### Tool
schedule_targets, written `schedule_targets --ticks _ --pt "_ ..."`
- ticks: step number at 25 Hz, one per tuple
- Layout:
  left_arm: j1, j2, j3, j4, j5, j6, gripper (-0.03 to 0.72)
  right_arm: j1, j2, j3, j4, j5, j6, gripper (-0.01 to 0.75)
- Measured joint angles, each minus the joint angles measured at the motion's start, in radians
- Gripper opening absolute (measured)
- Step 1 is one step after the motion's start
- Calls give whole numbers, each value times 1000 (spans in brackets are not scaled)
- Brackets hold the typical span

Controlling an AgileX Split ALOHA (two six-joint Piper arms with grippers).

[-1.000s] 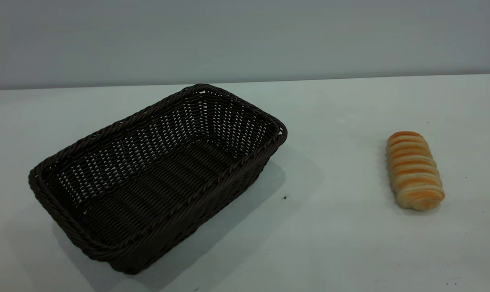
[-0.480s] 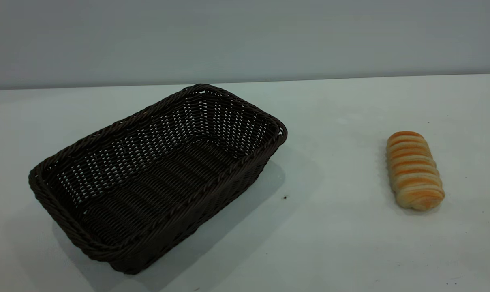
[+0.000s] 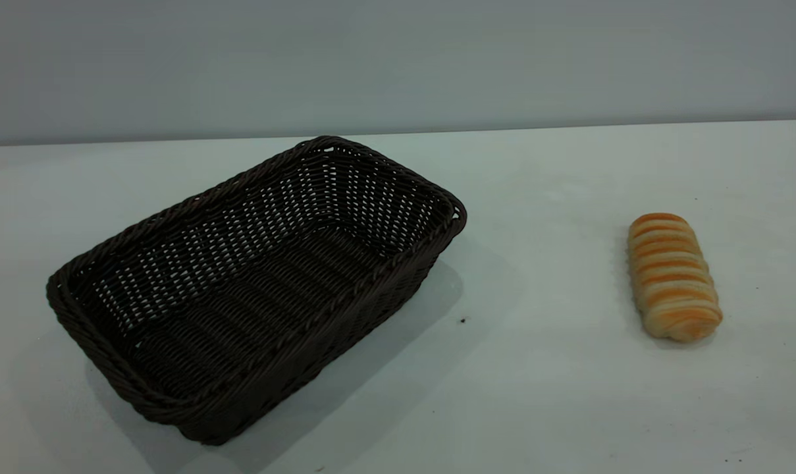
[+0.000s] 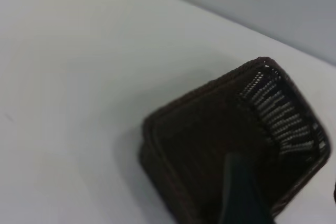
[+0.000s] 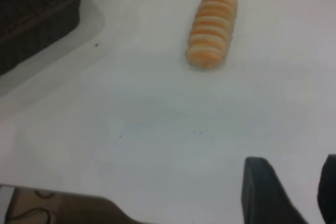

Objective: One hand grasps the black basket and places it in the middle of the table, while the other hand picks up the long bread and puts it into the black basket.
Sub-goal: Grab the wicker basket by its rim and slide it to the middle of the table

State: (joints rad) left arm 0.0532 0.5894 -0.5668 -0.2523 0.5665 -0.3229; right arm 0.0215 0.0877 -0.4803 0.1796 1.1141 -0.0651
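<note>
While neither arm shows in the exterior view, both wrist views catch gripper parts. Black basket (image 3: 253, 289) sits empty on the left of the white table (image 3: 556, 395), skewed, one corner pointing far-right; not yet in the middle. Long bread (image 3: 673, 276) lies on the right, well apart from the basket, lengthwise near-to-far, untouched. Left gripper (image 4: 242, 195): one dark finger visible, not yet over the basket; spread or closed, cannot tell. Right gripper (image 5: 304, 192): two dark fingers with a gap between, released, holding nothing, hanging over bare table near the front edge, bread (image 5: 212, 28) well ahead. Risks, as judged: the braided rim is thick and the wall slopes, so a shallow pinch may slip and the basket could tip or swing when dragged. The bread looks soft and rounded; an off-centre pinch may roll it or squash it.
</note>
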Motion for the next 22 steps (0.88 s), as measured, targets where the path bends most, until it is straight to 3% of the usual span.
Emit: schedule_targets --ticks 5,10,22 --pt "0 298 0 -154 -109 -141 536 0 0 0 3 0 1 239" --pt "0 527 0 -316 -193 32 604 0 0 0 6 0 1 239" --pt "0 896 0 -530 -306 286 606 0 0 0 7 0 1 239"
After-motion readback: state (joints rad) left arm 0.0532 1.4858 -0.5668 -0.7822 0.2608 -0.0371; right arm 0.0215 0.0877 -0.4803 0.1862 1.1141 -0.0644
